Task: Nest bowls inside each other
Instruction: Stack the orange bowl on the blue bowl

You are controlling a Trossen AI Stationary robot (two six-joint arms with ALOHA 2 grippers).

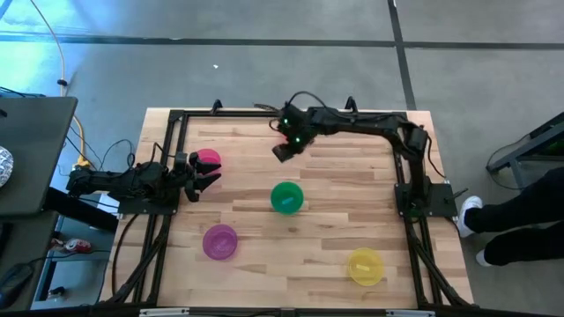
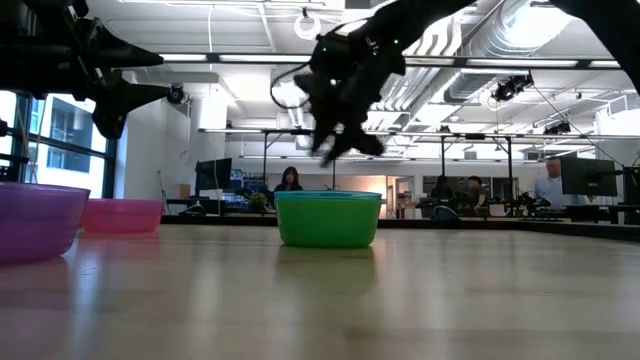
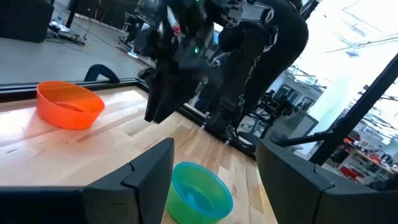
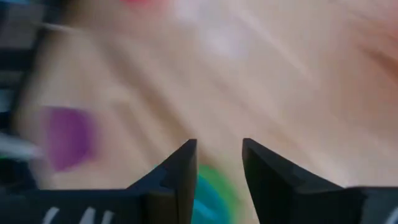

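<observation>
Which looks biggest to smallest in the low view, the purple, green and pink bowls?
1. purple bowl, partly cut off at the edge
2. green bowl
3. pink bowl
Nearness to the camera drives this; true sizes may match.

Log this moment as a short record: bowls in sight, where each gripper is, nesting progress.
bowls: pink bowl, green bowl, purple bowl, yellow bowl, red-orange bowl, blue bowl
nesting: blue bowl inside the green one; the other four sit apart on the table
left gripper: at the left edge, jaws open beside the pink bowl
right gripper: raised over the far side, beyond the green bowl, jaws open, empty
</observation>
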